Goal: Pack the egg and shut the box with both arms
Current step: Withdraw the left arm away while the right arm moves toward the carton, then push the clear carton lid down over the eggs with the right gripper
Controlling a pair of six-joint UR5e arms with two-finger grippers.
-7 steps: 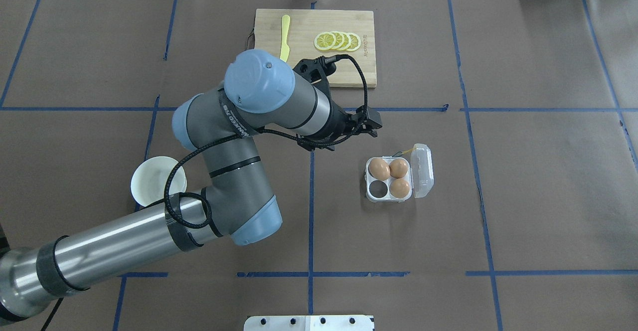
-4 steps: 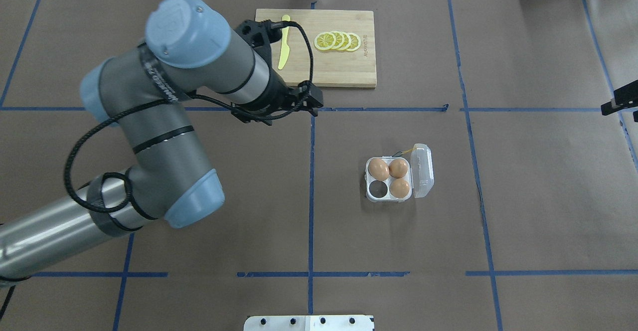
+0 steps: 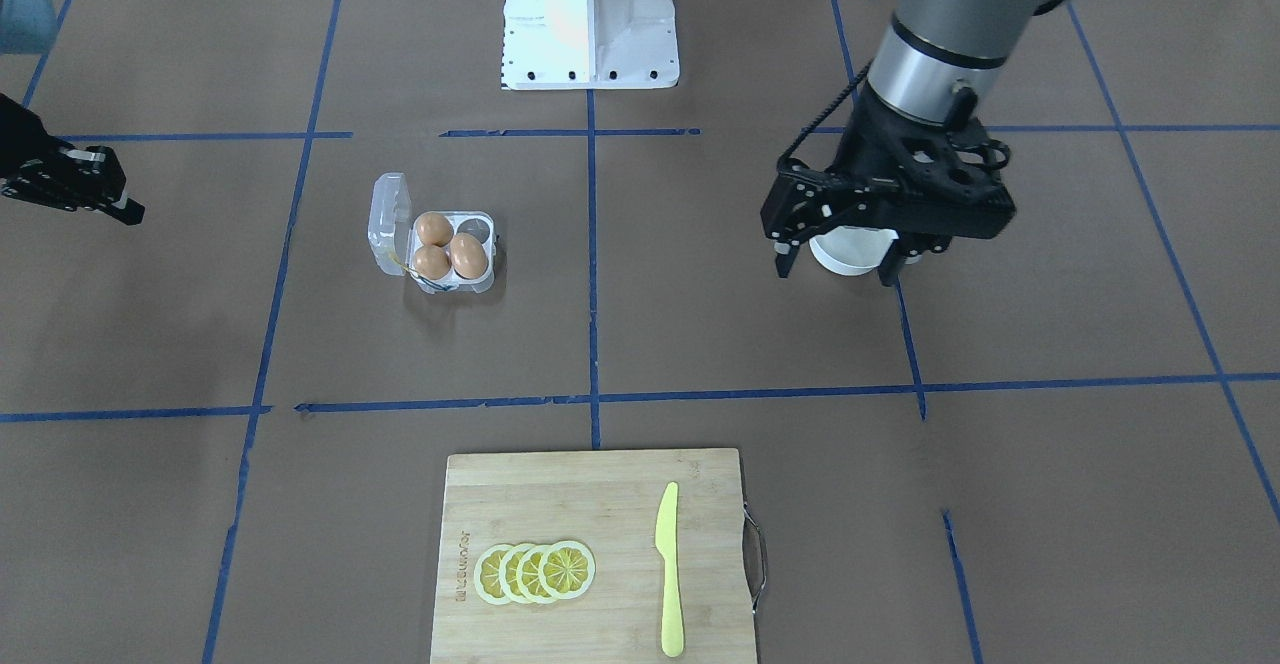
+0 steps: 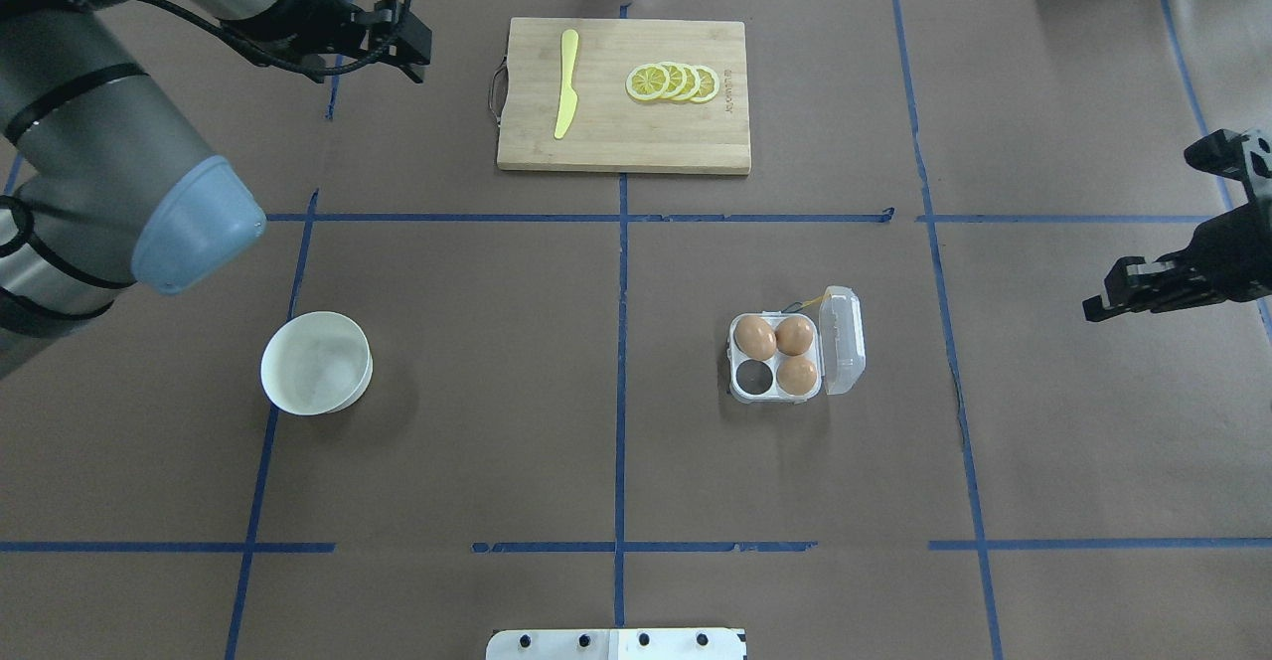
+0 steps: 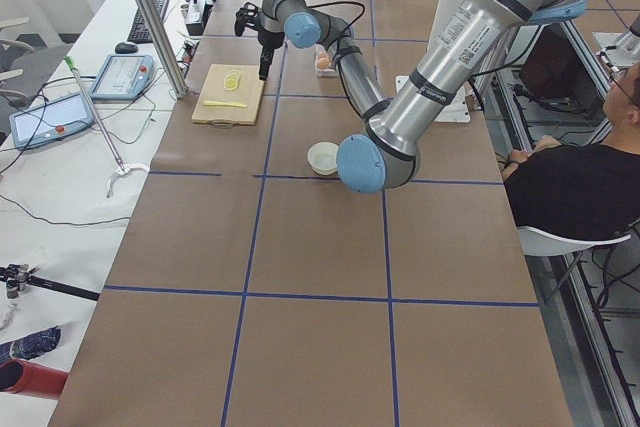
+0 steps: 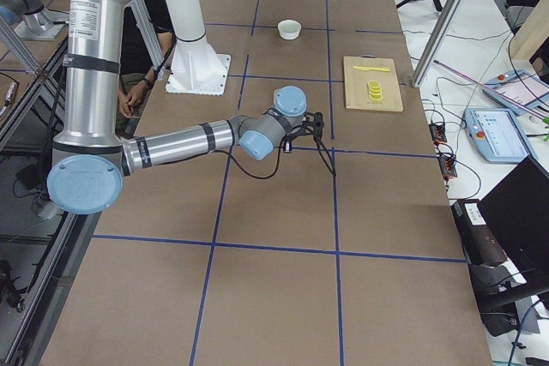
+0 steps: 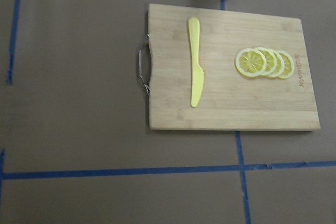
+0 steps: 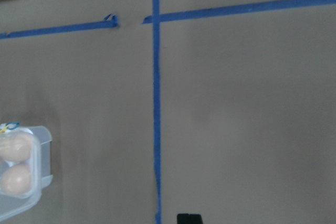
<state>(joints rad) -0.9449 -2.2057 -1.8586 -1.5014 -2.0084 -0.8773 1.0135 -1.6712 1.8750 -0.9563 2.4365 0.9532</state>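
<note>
Left gripper (image 3: pixel 836 269): fingers spread, empty, ten o'clock of box (image 4: pixel 755 378) overhead. Right gripper (image 4: pixel 1101 304): three o'clock, closing, empty. Three eggs (image 4: pixel 755 337) seated; lid (image 4: pixel 843 342) open.

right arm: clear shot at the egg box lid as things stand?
Likely yes. The lid of the box lies open toward the right gripper; nothing shows between them.

Bright, even overhead light throws only faint, soft shadows beside the bowl (image 4: pixel 316 367) and the box (image 4: pixel 843 342). Both wrist views look soft, perhaps slightly out of focus; the white pedestal (image 3: pixel 590 19) glares.
</note>
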